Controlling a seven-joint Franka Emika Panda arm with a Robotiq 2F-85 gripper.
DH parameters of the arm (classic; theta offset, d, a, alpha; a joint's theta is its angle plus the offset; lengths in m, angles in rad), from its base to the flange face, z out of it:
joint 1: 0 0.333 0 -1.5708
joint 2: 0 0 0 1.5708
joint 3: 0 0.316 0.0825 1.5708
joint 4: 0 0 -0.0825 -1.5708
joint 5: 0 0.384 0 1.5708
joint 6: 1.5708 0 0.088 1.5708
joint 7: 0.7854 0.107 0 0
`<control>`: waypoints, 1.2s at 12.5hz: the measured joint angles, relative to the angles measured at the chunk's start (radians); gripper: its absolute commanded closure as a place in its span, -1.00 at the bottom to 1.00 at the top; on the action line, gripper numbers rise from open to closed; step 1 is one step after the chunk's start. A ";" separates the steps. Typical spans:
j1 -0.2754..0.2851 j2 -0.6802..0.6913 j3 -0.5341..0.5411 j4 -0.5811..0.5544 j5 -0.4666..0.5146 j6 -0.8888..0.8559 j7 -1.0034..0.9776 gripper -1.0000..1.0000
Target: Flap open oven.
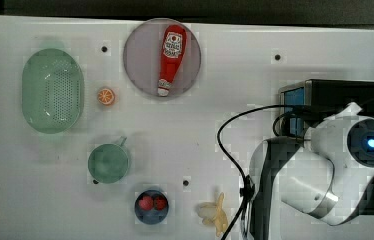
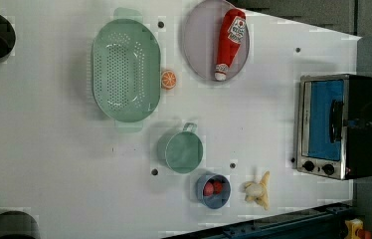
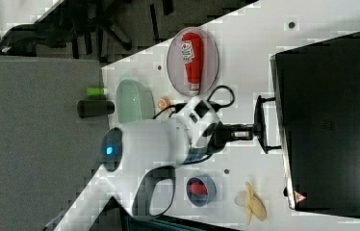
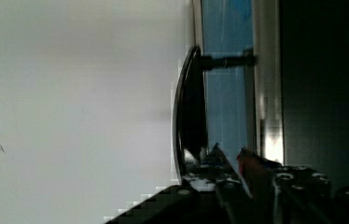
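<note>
The oven [image 2: 340, 127] stood at the left view's right edge of the white worktop [image 2: 49, 149], its blue door facing the rest of the things and apparently not yet swung down. In the right view the pincer [image 3: 256, 130] reached straight out from the white arm [image 3: 159, 139] to the black bar handle [image 3: 261, 126] of the door, its tip at the bar. Whether the fingers were together or apart on that handle I cannot tell (the wrist view caught the handle [image 4: 189, 112] edge-on, just beside the dark finger hardware).

Elsewhere, well apart from the oven in the left view: a green colander [image 2: 126, 69], an orange slice [image 2: 168, 78] just beside it, a grey plate [image 2: 194, 42] carrying a ketchup bottle [image 2: 230, 44], a green mug [image 2: 181, 149], a blue bowl [image 2: 213, 191] with red pieces inside, and a peeled banana [image 2: 258, 190] near the oven's knob end.
</note>
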 measured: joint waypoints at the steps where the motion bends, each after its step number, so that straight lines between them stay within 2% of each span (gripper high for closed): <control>1: -0.001 0.016 0.000 -0.008 0.000 0.009 -0.005 0.65; 9: 0.002 0.095 0.001 -0.010 -0.009 0.093 -0.009 0.65; 11: 0.006 0.092 0.002 -0.012 -0.068 0.096 -0.001 0.65; 15: 0.037 0.101 0.023 -0.014 -0.278 0.090 0.136 0.65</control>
